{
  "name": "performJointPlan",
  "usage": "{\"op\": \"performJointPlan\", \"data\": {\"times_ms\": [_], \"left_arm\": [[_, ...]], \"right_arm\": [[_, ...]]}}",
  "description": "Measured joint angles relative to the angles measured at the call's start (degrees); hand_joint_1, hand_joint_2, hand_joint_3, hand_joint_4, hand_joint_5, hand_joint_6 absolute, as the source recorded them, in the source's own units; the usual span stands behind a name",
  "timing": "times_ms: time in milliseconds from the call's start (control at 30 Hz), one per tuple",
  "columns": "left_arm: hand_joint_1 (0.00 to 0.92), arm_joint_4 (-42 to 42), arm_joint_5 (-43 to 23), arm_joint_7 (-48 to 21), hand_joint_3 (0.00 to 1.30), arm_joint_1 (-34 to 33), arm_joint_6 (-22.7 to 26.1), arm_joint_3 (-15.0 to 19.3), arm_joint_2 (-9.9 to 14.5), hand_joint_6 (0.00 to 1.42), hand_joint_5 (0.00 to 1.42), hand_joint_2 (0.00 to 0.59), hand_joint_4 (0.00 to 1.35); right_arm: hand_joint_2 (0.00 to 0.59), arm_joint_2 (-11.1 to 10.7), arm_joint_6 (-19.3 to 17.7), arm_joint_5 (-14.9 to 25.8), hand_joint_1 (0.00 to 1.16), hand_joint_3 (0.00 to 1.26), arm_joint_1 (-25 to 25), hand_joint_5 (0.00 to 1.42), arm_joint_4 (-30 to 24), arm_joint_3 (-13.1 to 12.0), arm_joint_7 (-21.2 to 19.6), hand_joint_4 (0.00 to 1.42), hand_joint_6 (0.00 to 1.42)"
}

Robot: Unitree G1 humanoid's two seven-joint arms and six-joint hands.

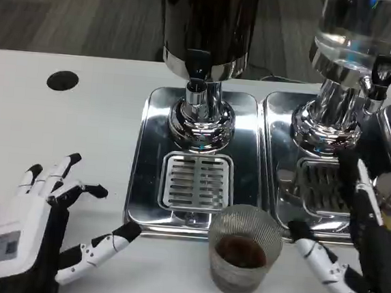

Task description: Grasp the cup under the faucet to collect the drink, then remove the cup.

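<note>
On the white worktop, just in front of the left drip tray, stood the cup, a ribbed clear tumbler with a shallow pool of dark drink at its bottom. It sat off the grille, forward and a little right of the faucet of the dark dispenser. The left robot hand rested low at the near left, its fingers spread apart and holding nothing, the thumb reaching toward the tray's front edge, apart from the cup. The right robot hand lay just right of the cup, fingers extended and parted, empty too; one white finger pointed at the cup's rim, close beside it, though contact could not be made out. A second dispenser with clear liquid stood over the right tray. A black round hole marked the worktop's far left.
</note>
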Motion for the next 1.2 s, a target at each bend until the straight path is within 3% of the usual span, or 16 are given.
{"op": "performJointPlan", "data": {"times_ms": [67, 167, 233, 300, 400, 533, 667, 733, 833, 1033, 1200], "left_arm": [[0.000, -0.07, 0.00, -0.02, 0.51, 0.00, 0.00, 0.00, -0.01, 0.05, 0.14, 0.074, 0.00], [0.000, -0.11, 0.01, -0.02, 0.49, 0.02, 0.00, 0.00, -0.09, 0.05, 0.14, 0.076, 0.00], [0.000, -0.14, 0.23, -0.01, 0.46, 0.12, 0.00, -0.01, -0.24, 0.05, 0.14, 0.077, 0.00], [0.000, -0.59, 0.31, -0.01, 0.41, 0.34, 0.00, -0.04, -0.45, 0.05, 0.14, 0.081, 0.00], [0.000, -1.67, 0.64, -0.01, 0.39, 1.18, 0.07, -0.04, -0.46, 0.05, 0.13, 0.084, 0.00], [0.000, -4.55, 1.68, 0.00, 0.38, 3.24, 1.22, -0.02, -0.49, 0.05, 0.13, 0.092, 0.00], [0.000, -5.87, 1.88, 0.03, 0.36, 4.72, 1.73, 0.13, -1.11, 0.03, 0.13, 0.094, 0.00], [0.000, -6.26, 2.65, 0.46, 0.35, 5.34, 1.90, 0.08, -1.65, 0.03, 0.13, 0.094, 0.00], [0.000, -6.49, 3.11, 1.33, 0.34, 6.14, 1.90, -0.17, -2.13, 0.03, 0.13, 0.095, 0.00], [0.006, -5.82, 5.11, 2.35, 0.34, 7.06, 1.91, -1.93, -2.13, 0.03, 0.13, 0.096, 0.00], [0.009, -5.84, 5.63, 3.50, 0.33, 7.60, 2.10, -2.37, -2.14, 0.03, 0.13, 0.098, 0.00]], "right_arm": [[0.242, 0.03, 0.29, 1.59, 0.53, 0.00, -0.01, 0.00, 0.03, -0.67, 1.08, 0.00, 0.00], [0.333, 0.32, 0.64, 4.86, 0.48, 0.00, -0.16, 0.00, 0.61, -2.41, 2.71, 0.00, 0.00], [0.421, 0.57, 0.75, 4.24, 0.40, 0.01, -0.15, 0.00, 0.86, -4.55, 1.97, 0.00, 0.00], [0.484, 0.82, 1.25, -0.04, 0.33, 0.04, -0.17, 0.00, 0.86, -7.25, -1.08, 0.00, 0.00], [0.525, 0.08, 3.93, -9.00, 0.29, 0.06, -0.38, 0.00, 0.82, -9.35, -5.26, 0.00, 0.00], [0.532, -4.05, 9.83, -24.79, 0.28, 0.07, -2.39, 0.00, 2.00, -10.32, -12.17, 0.00, 0.00], [0.543, -5.57, 12.61, -32.67, 0.28, 0.08, -3.92, 0.00, 3.80, -8.57, -16.62, 0.00, 0.00], [0.545, -7.62, 15.04, -39.51, 0.28, 0.08, -5.10, 0.00, 5.16, -5.99, -19.64, 0.00, 0.00], [0.581, -8.93, 18.17, -45.23, 0.21, 0.11, -6.11, 0.00, 5.93, -3.02, -22.18, 0.00, 0.00], [0.585, -9.37, 24.06, -48.98, 0.12, 0.11, -6.50, 0.00, 7.00, -0.42, -27.20, 0.00, 0.00], [0.586, -10.45, 26.76, -50.01, 0.12, 0.11, -6.47, 0.00, 8.06, 1.95, -28.35, 0.00, 0.00]]}}
